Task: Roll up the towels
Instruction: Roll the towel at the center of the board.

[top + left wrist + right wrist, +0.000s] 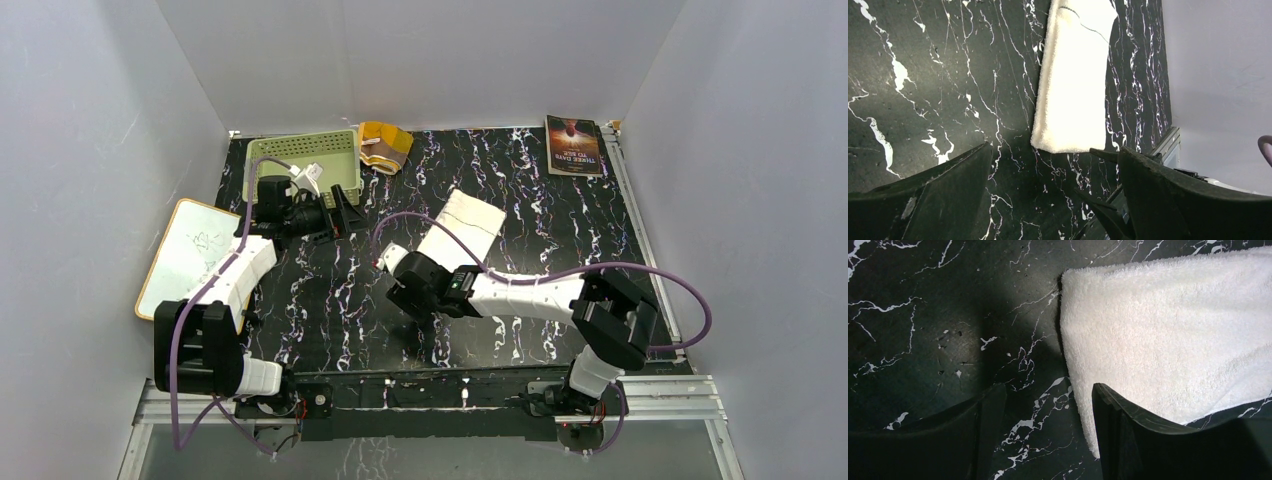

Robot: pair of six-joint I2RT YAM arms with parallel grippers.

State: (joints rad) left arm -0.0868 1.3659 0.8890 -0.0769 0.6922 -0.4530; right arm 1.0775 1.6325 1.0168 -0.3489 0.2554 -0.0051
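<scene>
A white towel (465, 222) lies flat as a long strip in the middle of the black marbled table. It also fills much of the right wrist view (1168, 335) and a strip of the left wrist view (1075, 80). My right gripper (405, 290) hovers at its near end, open (1048, 387). One finger (1148, 440) is over the towel's edge and the other is over bare table. My left gripper (350, 213) is wide open (1054, 160) to the towel's left, holding nothing. The brown and orange-yellow towel (385, 146) sits bunched at the back, beside the basket.
A green basket (335, 150) stands at the back left. A white board with a tan edge (190, 255) lies along the left side. A dark-covered book (573, 146) rests in the back right corner. Grey walls enclose the table.
</scene>
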